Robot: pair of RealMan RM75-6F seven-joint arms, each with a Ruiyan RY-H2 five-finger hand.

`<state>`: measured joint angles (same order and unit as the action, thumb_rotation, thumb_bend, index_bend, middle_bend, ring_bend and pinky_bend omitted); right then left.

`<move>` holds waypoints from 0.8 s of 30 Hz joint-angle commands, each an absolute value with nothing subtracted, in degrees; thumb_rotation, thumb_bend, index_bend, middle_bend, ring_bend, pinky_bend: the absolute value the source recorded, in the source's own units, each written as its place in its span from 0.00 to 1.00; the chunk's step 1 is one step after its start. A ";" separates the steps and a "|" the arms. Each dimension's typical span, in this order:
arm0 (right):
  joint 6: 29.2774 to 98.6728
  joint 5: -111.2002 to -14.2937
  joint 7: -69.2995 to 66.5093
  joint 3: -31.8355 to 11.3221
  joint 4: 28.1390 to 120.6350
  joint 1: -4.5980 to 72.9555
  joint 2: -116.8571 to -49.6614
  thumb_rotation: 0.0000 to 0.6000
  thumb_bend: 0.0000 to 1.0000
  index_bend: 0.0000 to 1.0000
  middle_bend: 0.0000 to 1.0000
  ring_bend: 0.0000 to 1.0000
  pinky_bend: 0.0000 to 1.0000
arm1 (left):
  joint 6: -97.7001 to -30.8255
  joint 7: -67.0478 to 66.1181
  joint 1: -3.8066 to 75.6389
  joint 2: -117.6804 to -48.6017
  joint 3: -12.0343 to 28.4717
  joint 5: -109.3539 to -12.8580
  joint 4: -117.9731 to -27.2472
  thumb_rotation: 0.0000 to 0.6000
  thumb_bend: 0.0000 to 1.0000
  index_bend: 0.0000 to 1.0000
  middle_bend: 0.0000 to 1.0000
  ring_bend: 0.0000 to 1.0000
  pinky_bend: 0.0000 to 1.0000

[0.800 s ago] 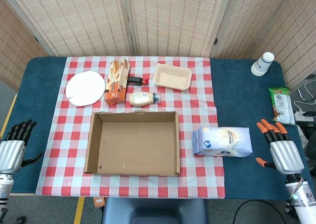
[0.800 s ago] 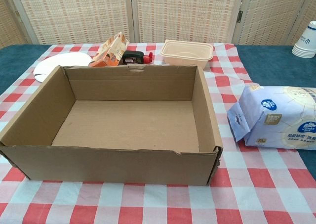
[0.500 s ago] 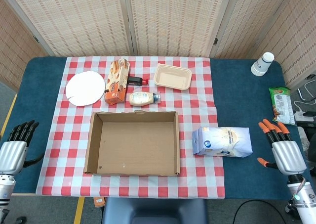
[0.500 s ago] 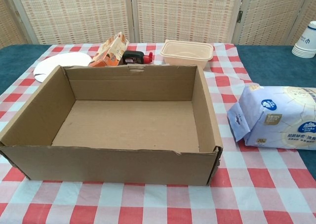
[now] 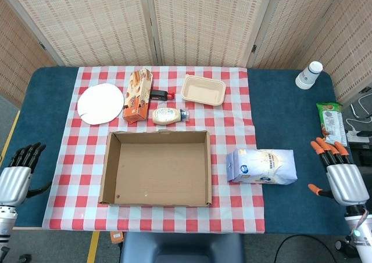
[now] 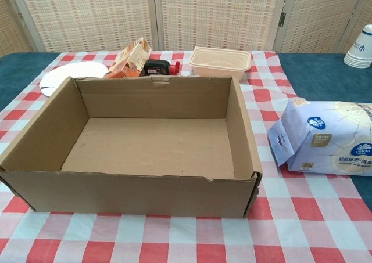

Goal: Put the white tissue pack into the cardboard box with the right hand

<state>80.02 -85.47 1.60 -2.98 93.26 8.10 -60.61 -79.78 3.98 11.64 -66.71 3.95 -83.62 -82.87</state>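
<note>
Checked cloth (image 5: pixel 238 123): tissue pack (image 5: pixel 261 166) lengthwise left-right

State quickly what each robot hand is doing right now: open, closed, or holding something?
Left hand: open, fingers apart, holding nothing.
Right hand: open, fingers apart, holding nothing.

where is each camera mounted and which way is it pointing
Head view: high above the near table edge, looking steeply down; the open left hand and right hand show at the bottom corners.
Chest view: low at the near edge, looking level across; no hands.
Both show the brown cardboard box and white tissue pack.
</note>
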 commanded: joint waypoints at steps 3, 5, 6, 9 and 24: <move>80.19 -85.74 1.53 -2.79 93.14 7.94 -60.82 1.00 0.00 0.01 0.00 0.00 0.00 | -79.21 4.10 11.78 -66.60 3.85 -83.69 -83.02 1.00 0.20 0.00 0.00 0.00 0.07; 80.22 -85.78 1.63 -2.72 93.17 7.87 -60.86 1.00 0.00 0.01 0.00 0.00 0.00 | -79.25 4.16 11.84 -66.64 3.86 -83.84 -83.07 1.00 0.20 0.00 0.00 0.00 0.07; 80.16 -85.74 1.72 -2.71 93.18 7.88 -60.86 1.00 0.00 0.01 0.00 0.00 0.00 | -79.26 4.13 11.84 -66.66 3.83 -83.90 -83.04 1.00 0.20 0.00 0.00 0.00 0.07; 79.48 -85.28 2.18 -2.75 93.40 8.08 -60.67 1.00 0.00 0.01 0.00 0.00 0.00 | -79.13 4.20 11.87 -66.68 3.83 -83.82 -82.97 1.00 0.20 0.00 0.00 0.00 0.07; 58.67 -67.32 12.25 -8.44 110.89 19.70 -47.28 1.00 0.00 0.00 0.00 0.00 0.00 | -79.25 3.38 11.86 -66.78 3.57 -84.26 -83.46 1.00 0.20 0.00 0.00 0.00 0.07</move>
<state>62.98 -71.68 10.25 -6.45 107.38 16.33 -50.51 -79.24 3.39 11.86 -66.77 3.57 -84.25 -83.46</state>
